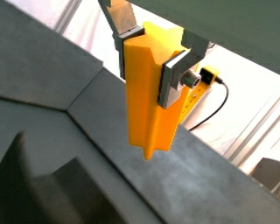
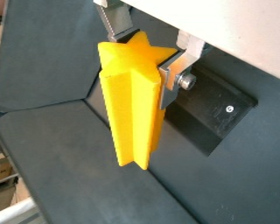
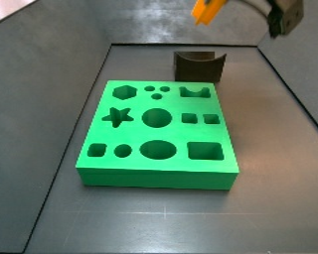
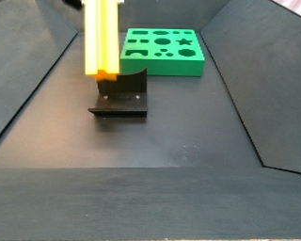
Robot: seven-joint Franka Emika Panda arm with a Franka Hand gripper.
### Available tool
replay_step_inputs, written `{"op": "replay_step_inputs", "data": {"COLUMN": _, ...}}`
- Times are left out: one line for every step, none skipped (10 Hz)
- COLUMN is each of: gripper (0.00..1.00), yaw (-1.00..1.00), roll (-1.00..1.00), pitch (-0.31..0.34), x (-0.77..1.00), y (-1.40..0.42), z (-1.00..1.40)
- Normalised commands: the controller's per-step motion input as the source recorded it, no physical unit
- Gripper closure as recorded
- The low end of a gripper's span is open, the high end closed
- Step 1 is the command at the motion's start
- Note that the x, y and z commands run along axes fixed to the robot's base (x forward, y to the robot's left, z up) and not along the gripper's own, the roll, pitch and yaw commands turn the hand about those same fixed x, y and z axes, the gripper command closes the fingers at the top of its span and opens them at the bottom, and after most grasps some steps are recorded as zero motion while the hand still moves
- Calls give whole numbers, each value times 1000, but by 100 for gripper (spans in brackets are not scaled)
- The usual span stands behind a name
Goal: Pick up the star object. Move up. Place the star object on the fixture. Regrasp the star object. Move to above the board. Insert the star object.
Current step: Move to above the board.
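gripper [image 2: 149, 54] clamps the star object [image 2: 133, 105] near its top, the prism hanging upright above the fixture [image 4: 120, 98] — well clear of the board [image 3: 159, 134]. risk, as i judge it: lowered off-centre, the lower end could miss the notch and tip or slip in the pads. dark matte floor, sloped dark walls all round.

Wrist views hug the gripper [image 1: 154, 54]; side views face across the board [image 3: 159, 149].
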Motion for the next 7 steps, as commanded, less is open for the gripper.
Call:
{"op": "replay_step_inputs", "data": {"gripper": 100, "yaw": -86, "roll": -133, "pitch": 17, "x": -44, "y": 179, "z": 1000}}
{"op": "replay_step_inputs", "data": {"gripper": 100, "yaw": -69, "roll": -125, "pitch": 17, "x": -52, "y": 171, "z": 1000}}
{"op": "replay_step_inputs", "data": {"gripper": 100, "yaw": -55, "roll": -117, "pitch": 20, "x": -62, "y": 162, "z": 1000}}
{"op": "replay_step_inputs", "data": {"gripper": 100, "yaw": -39, "roll": -102, "pitch": 18, "x": -72, "y": 145, "z": 1000}}
{"op": "replay_step_inputs", "data": {"gripper": 100, "yaw": -30, "roll": -91, "pitch": 19, "x": -80, "y": 134, "z": 1000}}
{"op": "replay_step_inputs", "data": {"gripper": 100, "yaw": -24, "roll": -83, "pitch": 21, "x": -88, "y": 116, "z": 1000}}
{"op": "replay_step_inputs", "data": {"gripper": 100, "yaw": -14, "roll": -72, "pitch": 23, "x": -73, "y": 72, "z": 762}}
